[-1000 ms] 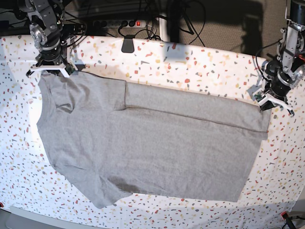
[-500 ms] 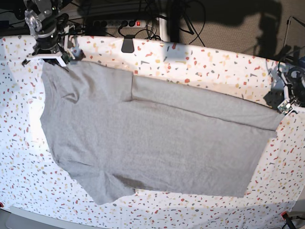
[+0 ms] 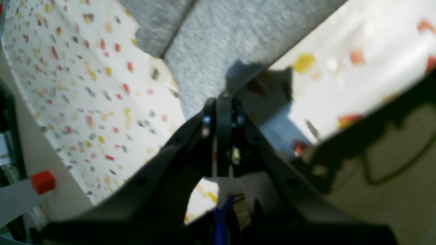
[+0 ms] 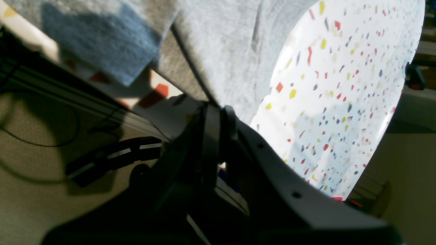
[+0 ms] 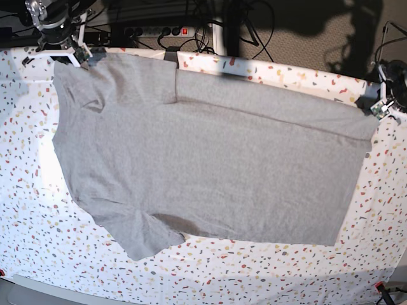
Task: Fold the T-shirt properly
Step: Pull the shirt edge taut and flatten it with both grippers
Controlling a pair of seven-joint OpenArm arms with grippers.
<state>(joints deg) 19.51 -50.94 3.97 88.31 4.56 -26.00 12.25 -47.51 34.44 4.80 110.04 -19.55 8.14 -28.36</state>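
A white tabletop (image 5: 381, 210) speckled with red, yellow and grey chips fills most of the base view. Beyond its far edge, toward twelve o'clock, lies beige-grey carpet (image 5: 299, 38) crossed by dark shadows. A black power strip (image 5: 159, 30) with a red switch sits at eleven o'clock among tangled black cables (image 5: 203, 25). Bright light falls across the tabletop, strongest near nine o'clock.

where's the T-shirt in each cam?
Base: T-shirt spread over most of the table.
Left wrist: grey strip at top centre, running down into the left end effector.
Right wrist: top left to centre, ending at the right end effector.
Shared landmark: speckled tabletop.
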